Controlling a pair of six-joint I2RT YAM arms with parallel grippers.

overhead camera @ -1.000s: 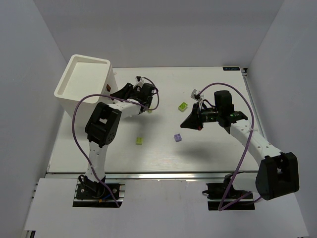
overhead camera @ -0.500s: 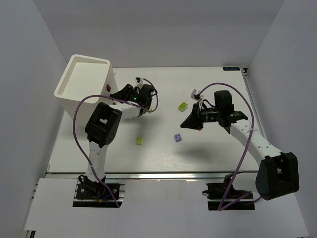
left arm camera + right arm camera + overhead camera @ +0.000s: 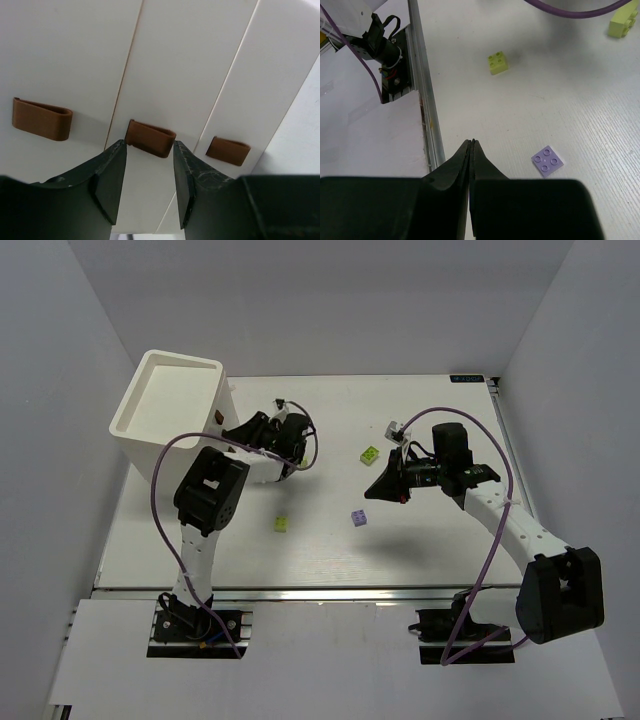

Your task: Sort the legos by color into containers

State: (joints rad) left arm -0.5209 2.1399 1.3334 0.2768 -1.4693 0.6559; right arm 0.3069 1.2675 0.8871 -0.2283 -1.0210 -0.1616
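Note:
The cream-white box (image 3: pixel 165 405) stands at the far left, its drawers (image 3: pixel 165 75) facing my left gripper (image 3: pixel 240 432). In the left wrist view three brown knobs show; the left gripper (image 3: pixel 149 146) is open, its fingertips (image 3: pixel 116 152) just short of the middle knob (image 3: pixel 150 138) and as wide apart as it. My right gripper (image 3: pixel 375 490) is shut and empty above the table (image 3: pixel 471 142). A lavender lego (image 3: pixel 358 517) (image 3: pixel 548 161) lies beside it. Yellow-green legos lie at mid-table (image 3: pixel 371 454) (image 3: pixel 623 22) and nearer the front (image 3: pixel 282 524) (image 3: pixel 498 63). No dark green lego shows.
White walls enclose the table on three sides. A metal rail (image 3: pixel 300 589) runs along the near edge, with both arm bases below it. Purple cables (image 3: pixel 160 455) loop off each arm.
My left gripper has moved a little left, closer to the drawer fronts. The right arm and the legos have not moved.

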